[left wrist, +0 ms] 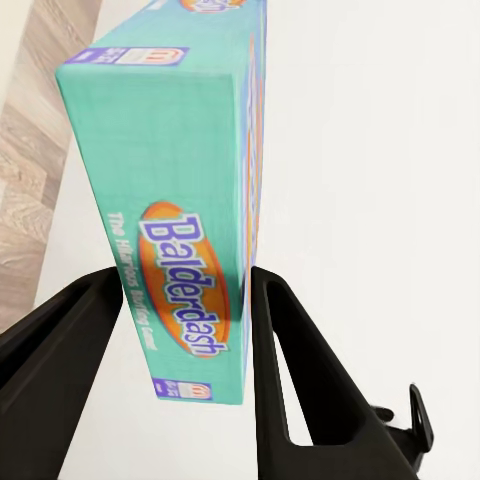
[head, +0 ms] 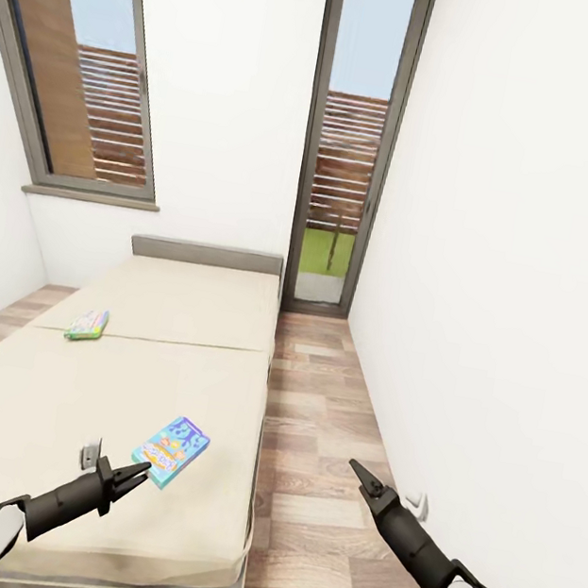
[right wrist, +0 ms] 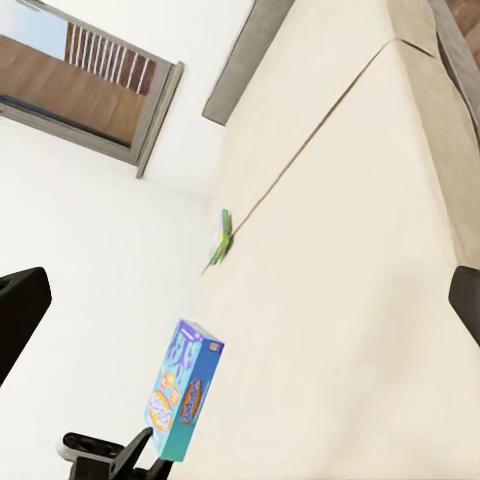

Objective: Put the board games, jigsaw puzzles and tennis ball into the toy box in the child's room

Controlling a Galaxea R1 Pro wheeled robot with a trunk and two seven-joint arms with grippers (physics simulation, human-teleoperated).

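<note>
Balderdash box (head: 170,450), the light blue board game, is held in the air above the beige bed (head: 73,410) near its right edge, and I have the left gripper (head: 137,475) right at its near end, fingers (left wrist: 290,370) closed on either side of that end, clamping it. Farther up the mattress I see the green-edged game box (head: 87,324) lying flat. My right gripper (head: 355,470) hangs over the wood floor (head: 319,490) beside the bed; its fingers stand open.
</note>
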